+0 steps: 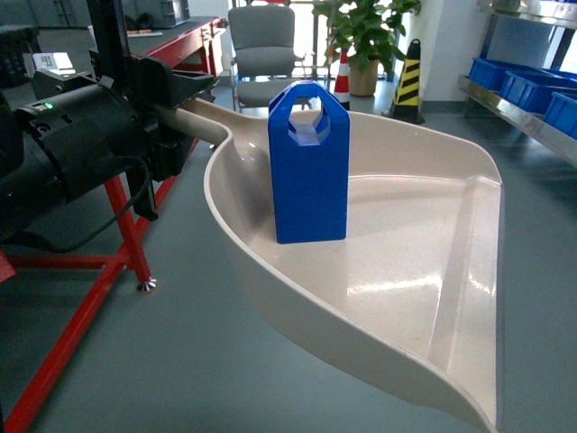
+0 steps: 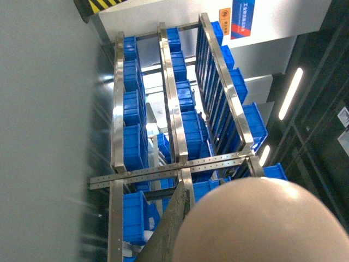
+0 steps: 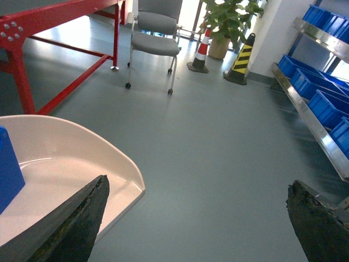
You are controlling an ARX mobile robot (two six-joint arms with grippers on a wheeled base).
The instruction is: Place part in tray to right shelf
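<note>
Left end effector is gripping the long handle of the beige tray, jaws closed on it at the upper left of the head view; the tray is hanging in the air above the grey floor, its flat front lip pointing away from that end effector, toward the lower right.

Blue part is standing upright inside the tray, on the pan floor just past where the handle joins, touching the tray only at its base.

Right end effector is sitting open, its two dark fingers spread wide with floor showing between them; the tray's front corner is lying just beside the left-hand finger, not touching as far as I can tell.

Right shelf with blue crates is standing well apart, off to the right of the right end effector. Red bench frame, grey chair, potted plant and striped cones beyond.
</note>
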